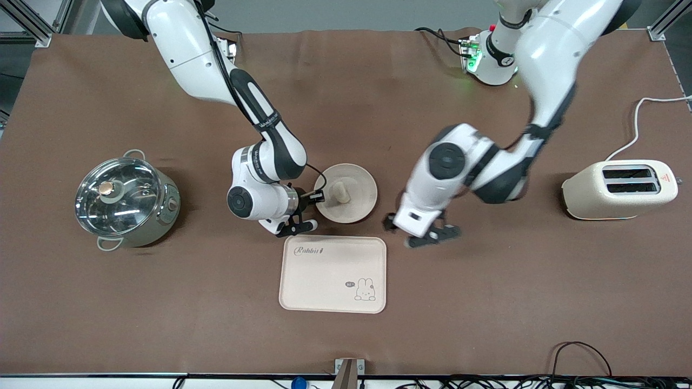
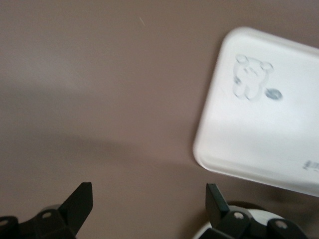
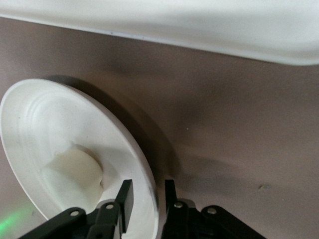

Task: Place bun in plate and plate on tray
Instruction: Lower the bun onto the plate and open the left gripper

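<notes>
The round cream plate (image 1: 361, 182) lies on the brown table, farther from the front camera than the tray (image 1: 332, 273), with the bun (image 1: 340, 190) in its middle. My right gripper (image 1: 318, 203) is at the plate's rim on the side toward the right arm's end. In the right wrist view its fingers (image 3: 124, 196) sit one inside and one outside the rim of the plate (image 3: 55, 119), closing on it, with the bun (image 3: 72, 172) beside them and the tray's edge (image 3: 199, 20) in view. My left gripper (image 1: 427, 236) is open and empty over bare table beside the tray (image 2: 264, 134), and it also shows in the left wrist view (image 2: 149, 199).
A steel pot with a glass lid (image 1: 124, 197) stands toward the right arm's end of the table. A cream toaster (image 1: 619, 189) with its white cord stands toward the left arm's end. Brown cloth covers the table.
</notes>
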Controlling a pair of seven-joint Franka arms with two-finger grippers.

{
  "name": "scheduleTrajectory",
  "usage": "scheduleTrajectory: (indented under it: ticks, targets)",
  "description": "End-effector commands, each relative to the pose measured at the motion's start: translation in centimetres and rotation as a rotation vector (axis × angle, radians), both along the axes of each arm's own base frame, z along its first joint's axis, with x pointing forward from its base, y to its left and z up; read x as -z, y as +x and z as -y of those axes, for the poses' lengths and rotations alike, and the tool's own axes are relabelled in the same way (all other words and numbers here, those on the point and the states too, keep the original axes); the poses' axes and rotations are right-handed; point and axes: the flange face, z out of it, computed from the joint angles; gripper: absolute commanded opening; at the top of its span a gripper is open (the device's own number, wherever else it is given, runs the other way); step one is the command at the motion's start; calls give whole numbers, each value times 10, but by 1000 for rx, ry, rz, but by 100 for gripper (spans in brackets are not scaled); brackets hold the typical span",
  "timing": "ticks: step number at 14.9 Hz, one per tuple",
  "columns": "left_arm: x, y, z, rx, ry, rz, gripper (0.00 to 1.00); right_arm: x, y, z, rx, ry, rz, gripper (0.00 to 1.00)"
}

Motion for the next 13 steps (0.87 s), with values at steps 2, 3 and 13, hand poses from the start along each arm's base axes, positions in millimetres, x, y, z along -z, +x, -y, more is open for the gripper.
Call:
scheduleTrajectory:
  ticks: [2, 3, 13]
  targets:
    - [-60, 25, -101, 163, 60, 22, 100, 0, 0, -4, 12, 19, 2, 16]
    - [-76, 27, -118, 167, 52, 12, 100, -1, 1, -3, 15, 19, 2, 13]
    - [-235, -6, -231, 268, 32, -64, 100, -37, 12, 2, 32, 44, 32, 3]
